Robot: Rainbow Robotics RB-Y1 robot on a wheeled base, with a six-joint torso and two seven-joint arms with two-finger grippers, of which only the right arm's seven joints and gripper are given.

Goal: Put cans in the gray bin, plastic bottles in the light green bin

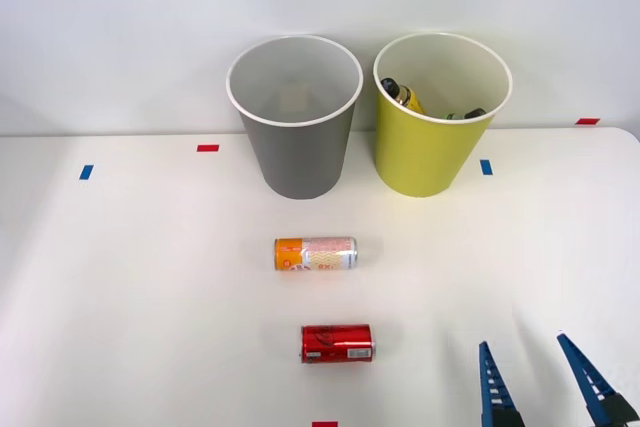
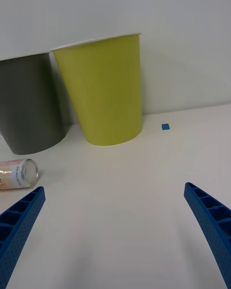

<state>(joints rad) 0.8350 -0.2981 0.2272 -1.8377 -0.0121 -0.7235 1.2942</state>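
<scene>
A: Right gripper (image 1: 545, 387) sits low at the table's near edge, blue fingers spread wide, nothing between them. Both cans lie on their sides: the red can (image 1: 337, 343) nearest, the orange-and-silver can (image 1: 315, 253) beyond it.

B: And the gray bin (image 1: 294, 117) looks empty, while the yellow bottle (image 1: 402, 94) is already in the light green bin (image 1: 441, 115).

A: The danger, probably, is rolling. Nudge a can off-centre and it may trundle away.

B: Or a late release clips the neighbouring rim.

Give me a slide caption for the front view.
Two cans lie before gray bin and light green bin; open right gripper waits nearby.
</scene>
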